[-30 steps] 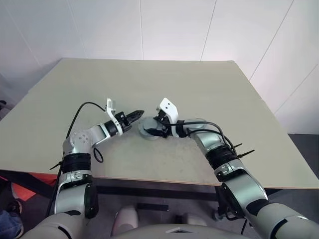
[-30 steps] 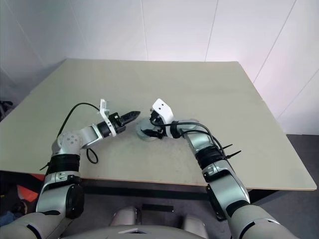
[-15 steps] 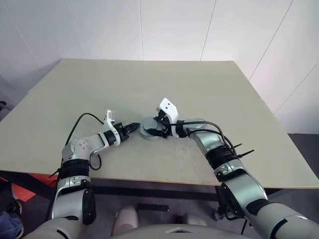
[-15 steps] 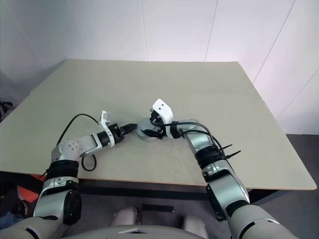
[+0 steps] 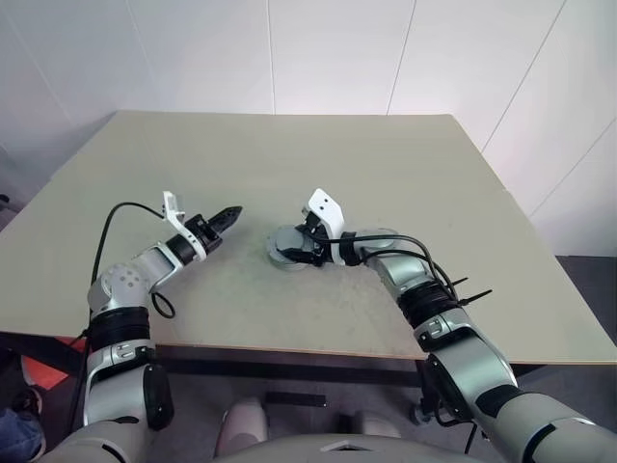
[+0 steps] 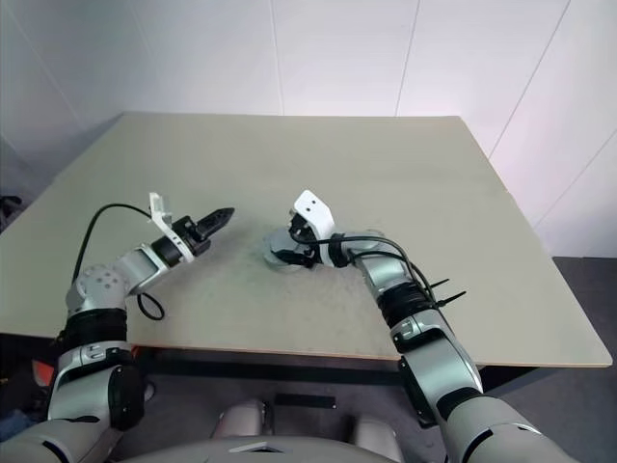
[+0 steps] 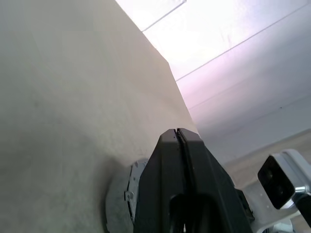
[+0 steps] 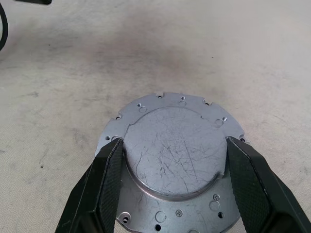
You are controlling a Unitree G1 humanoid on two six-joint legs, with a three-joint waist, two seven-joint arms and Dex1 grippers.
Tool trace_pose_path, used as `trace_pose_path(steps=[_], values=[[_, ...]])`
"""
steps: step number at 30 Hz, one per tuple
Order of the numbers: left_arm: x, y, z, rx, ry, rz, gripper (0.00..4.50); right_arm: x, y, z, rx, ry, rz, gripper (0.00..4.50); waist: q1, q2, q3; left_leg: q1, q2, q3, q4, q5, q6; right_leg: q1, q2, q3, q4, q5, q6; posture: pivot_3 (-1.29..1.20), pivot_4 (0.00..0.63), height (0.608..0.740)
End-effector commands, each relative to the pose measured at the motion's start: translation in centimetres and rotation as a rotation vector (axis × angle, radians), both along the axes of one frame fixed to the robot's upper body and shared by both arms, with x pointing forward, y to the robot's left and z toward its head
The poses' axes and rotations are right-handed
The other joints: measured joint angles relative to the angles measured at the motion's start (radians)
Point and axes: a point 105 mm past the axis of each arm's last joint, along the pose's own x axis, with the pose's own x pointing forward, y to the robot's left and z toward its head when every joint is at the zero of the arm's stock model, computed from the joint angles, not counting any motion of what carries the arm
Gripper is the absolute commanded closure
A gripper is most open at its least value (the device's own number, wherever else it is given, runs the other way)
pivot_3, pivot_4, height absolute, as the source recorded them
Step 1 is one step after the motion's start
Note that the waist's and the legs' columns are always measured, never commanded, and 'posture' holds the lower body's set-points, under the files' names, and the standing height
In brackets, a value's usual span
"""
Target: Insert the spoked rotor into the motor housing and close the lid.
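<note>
On the table [image 5: 405, 174], near its middle: the motor housing [image 8: 171, 160] lies flat, a silvery scratched round face with a bolt-holed flange turned up.
Right gripper [image 8: 171, 187]: fingers spread wide, one on each side of the raised round face, close against its edge.
Left gripper [image 5: 229, 213]: fingers pressed together, holding nothing, hovering over the table apart from the housing on its left.

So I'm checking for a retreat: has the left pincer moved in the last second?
Yes. The left pincer, shut, has drawn away to the robot's left from the round grey part, which it nearly touched before.
</note>
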Motion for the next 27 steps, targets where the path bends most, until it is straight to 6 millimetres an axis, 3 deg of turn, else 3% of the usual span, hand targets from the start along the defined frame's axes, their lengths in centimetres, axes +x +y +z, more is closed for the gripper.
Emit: trace_pose_path(steps=[1,9,15,24,27], values=[[0.3,0.4,1.4,0.022,-0.057,0.008,4.45,-0.2,-3.4,-3.6,-0.118,0.106,-0.098,1.31,0.001,0.000,0.000,0.000,0.000,0.000,0.000,0.000,0.000,0.000,0.000,0.000,0.000,0.000,0.000,0.00,0.000,0.740],[0.1,-0.2,0.8,0.040,-0.046,-0.012,4.45,-0.8,-4.2,-4.4,-0.136,0.136,-0.098,1.31,0.003,-0.001,0.000,-0.001,0.000,0.001,0.000,0.000,0.000,0.003,0.000,0.000,0.000,0.001,-0.001,0.00,0.000,0.740],[-0.1,-0.4,0.6,0.047,-0.040,-0.023,4.45,-0.7,-4.3,-3.6,-0.074,0.169,-0.117,1.31,0.003,-0.001,-0.001,-0.003,0.000,0.001,0.000,0.000,0.000,0.003,0.000,0.000,0.001,0.008,-0.008,0.00,0.000,0.740],[-0.1,-1.2,0.7,0.057,-0.044,-0.052,4.45,-1.0,-5.3,-6.3,-0.240,0.126,-0.122,1.31,0.002,-0.002,-0.001,-0.003,0.001,0.001,0.001,0.000,0.000,0.005,0.000,-0.002,0.001,0.008,-0.008,0.00,0.000,0.740],[-0.2,-1.2,0.5,0.069,-0.040,-0.059,4.45,-0.7,-5.0,-5.3,-0.167,0.114,-0.124,1.31,0.003,-0.001,-0.001,0.000,0.001,0.001,0.001,0.000,0.000,0.008,0.000,-0.002,0.001,0.005,-0.002,0.00,0.000,0.740]])
